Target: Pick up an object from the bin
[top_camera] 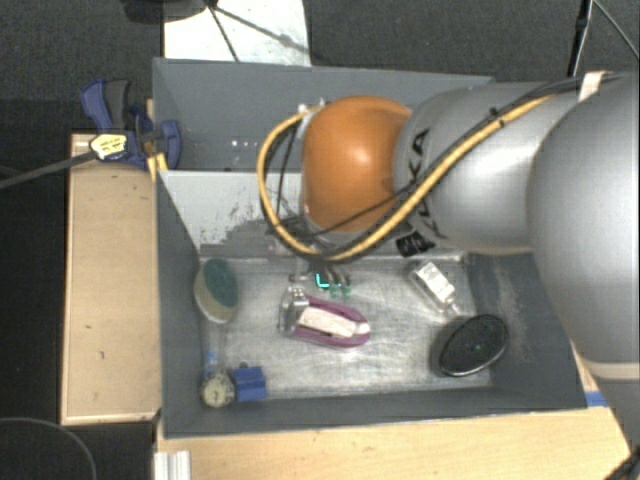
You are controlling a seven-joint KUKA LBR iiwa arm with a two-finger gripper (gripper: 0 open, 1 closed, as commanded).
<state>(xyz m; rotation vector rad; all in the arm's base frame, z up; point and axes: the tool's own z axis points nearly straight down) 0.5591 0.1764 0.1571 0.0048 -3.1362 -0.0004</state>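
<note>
Grey metal bin [380, 386]: its floor takes the lower middle of the frame, with a few loose things spread apart on it.
Purple-and-white oblong thing [335, 326]: lies flat at the frame's centre.
Gripper [303, 303]: low under the arm's orange cover, just behind the oblong thing's middle; whether it is spread or closed cannot be told.
Green oval pad [216, 290]: centre left, by the wall.
Black round disc [468, 345]: lower right.
Small clear bottle [435, 283]: just above the disc.
Blue block [248, 383]: lower left corner.

A dark, speckled floor [400, 18] lies all around.
</note>
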